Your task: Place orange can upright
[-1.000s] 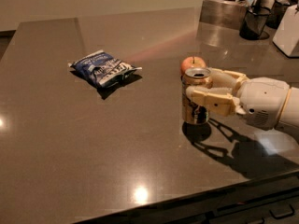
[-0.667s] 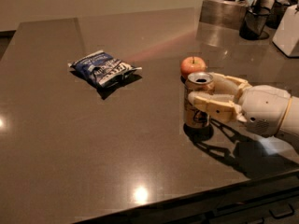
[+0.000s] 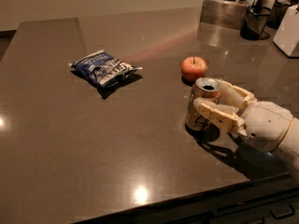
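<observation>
The orange can [image 3: 200,107] stands tilted on the dark countertop [image 3: 117,148] at the right, its open silver top facing up. My gripper [image 3: 208,99] reaches in from the right, with its cream fingers [image 3: 216,114] on either side of the can. The near finger lies across the can's front. The far finger is partly hidden behind the can.
A red-orange apple [image 3: 194,68] sits just behind the can. A blue snack bag [image 3: 103,68] lies at the centre left. A metal container [image 3: 224,6], a dark mesh cup [image 3: 256,22] and a white appliance [image 3: 288,29] stand at the back right. The counter's front edge runs close below my arm.
The can and my gripper have shifted slightly right and toward the front edge. The can has tipped to the right between the fingers.
</observation>
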You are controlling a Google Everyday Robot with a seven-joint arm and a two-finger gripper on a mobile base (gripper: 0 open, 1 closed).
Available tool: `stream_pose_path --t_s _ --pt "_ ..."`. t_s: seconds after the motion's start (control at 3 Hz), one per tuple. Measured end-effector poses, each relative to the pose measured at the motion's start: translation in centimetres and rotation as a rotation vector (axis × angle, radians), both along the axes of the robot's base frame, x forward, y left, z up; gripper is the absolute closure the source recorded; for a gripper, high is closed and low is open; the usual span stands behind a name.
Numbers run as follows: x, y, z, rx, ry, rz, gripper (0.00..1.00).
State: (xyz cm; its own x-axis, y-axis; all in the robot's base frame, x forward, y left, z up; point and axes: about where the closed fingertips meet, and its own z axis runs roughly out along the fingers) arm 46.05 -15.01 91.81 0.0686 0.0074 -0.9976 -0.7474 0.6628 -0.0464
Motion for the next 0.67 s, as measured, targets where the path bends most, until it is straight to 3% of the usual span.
stream_pose_path --t_s 0.33,0.67 --pt "-0.18 -0.39 -0.20 0.030 -0.044 -0.017 0.32" --pt "-0.16 -0.15 -0.10 0.028 -0.041 -0.012 0.08"
